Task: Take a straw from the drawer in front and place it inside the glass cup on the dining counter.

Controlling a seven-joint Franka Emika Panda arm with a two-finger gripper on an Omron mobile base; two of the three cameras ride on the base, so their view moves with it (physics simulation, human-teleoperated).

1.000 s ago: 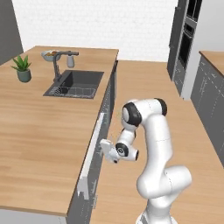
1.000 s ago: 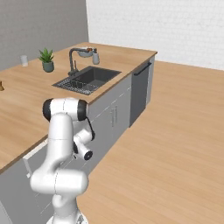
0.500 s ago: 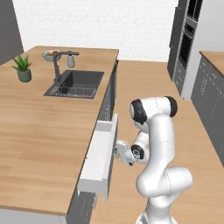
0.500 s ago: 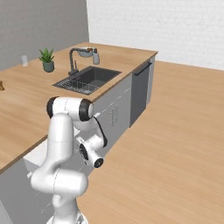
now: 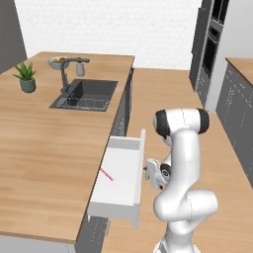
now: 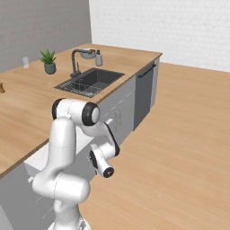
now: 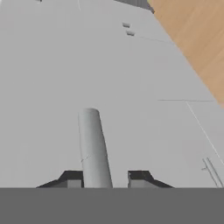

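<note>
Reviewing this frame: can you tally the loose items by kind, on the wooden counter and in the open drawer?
Straw, in the drawer: 1
Glass cup, on the dining counter: 1
Potted plant: 1
Bowl behind the tap: 1
Soap bottle by the tap: 1
Small brown object: 1
Total: 6

Glossy white rounded arm segments; dark grey joint bands; small dark fingertips.

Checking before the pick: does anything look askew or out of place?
Nothing stands out. The drawer is pulled out, the straw lies flat inside on its white floor, and the hand is at the drawer's handle.
</note>
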